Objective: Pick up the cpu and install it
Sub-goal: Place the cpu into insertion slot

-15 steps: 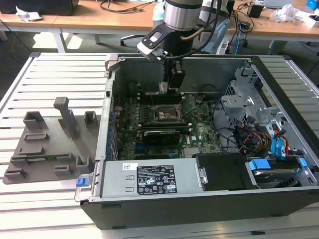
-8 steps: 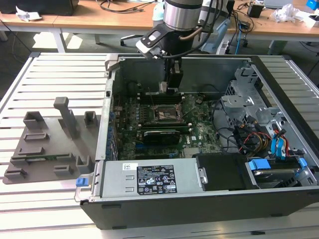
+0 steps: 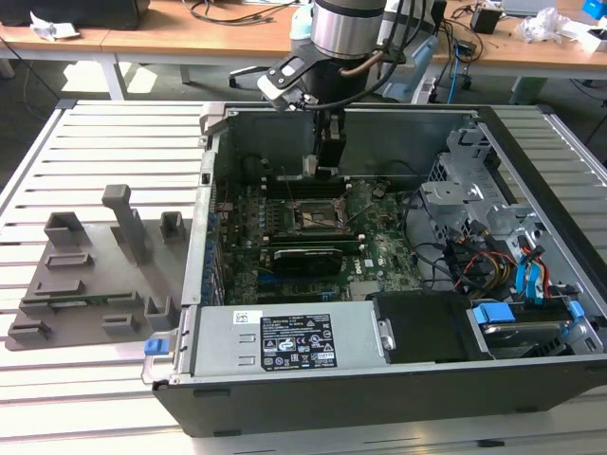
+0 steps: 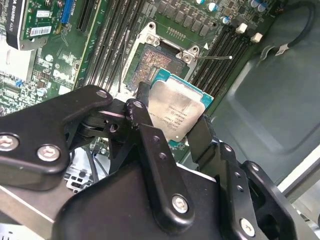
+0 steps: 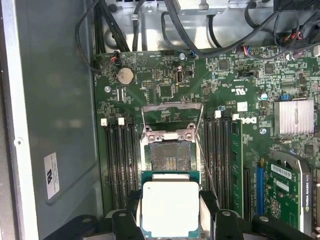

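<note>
The pincer (image 4: pixel 173 107), clamped on the cpu (image 5: pixel 170 209), hovers near the open socket (image 5: pixel 170 156); seating it likely demands square alignment.

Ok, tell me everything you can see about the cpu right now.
The cpu is a small flat square chip: a pale silvery metal lid with faint print, on a green board that shows as a thin border. The gripper holds it, black fingers pressing two opposite edges. It hangs lid-up over the motherboard, close to the open socket, not seated in it.
</note>
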Robot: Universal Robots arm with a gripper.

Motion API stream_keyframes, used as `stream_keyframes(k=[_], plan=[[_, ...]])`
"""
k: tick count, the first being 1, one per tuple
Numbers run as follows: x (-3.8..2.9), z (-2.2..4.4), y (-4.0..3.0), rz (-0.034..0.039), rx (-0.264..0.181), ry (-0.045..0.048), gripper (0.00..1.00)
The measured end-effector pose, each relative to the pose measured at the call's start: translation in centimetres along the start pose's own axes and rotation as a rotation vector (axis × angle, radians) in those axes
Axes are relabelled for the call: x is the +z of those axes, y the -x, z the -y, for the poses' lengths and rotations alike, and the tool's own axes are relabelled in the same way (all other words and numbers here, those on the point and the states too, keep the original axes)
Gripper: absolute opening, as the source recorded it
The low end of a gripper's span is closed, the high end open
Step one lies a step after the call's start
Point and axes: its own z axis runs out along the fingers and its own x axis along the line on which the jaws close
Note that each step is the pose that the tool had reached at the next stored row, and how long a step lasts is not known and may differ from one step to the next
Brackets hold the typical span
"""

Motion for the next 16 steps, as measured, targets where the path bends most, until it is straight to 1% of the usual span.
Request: stream_keyframes(k=[2, 9, 16], plan=[[0.00, 0.00, 0.00, 0.0015, -0.029, 0.0006, 0.55], [0.00, 0.00, 0.00, 0.0017, -0.030, 0.0007, 0.55], [0.54, -0.02, -0.02, 0.0016, -0.030, 0.0002, 0.55]])
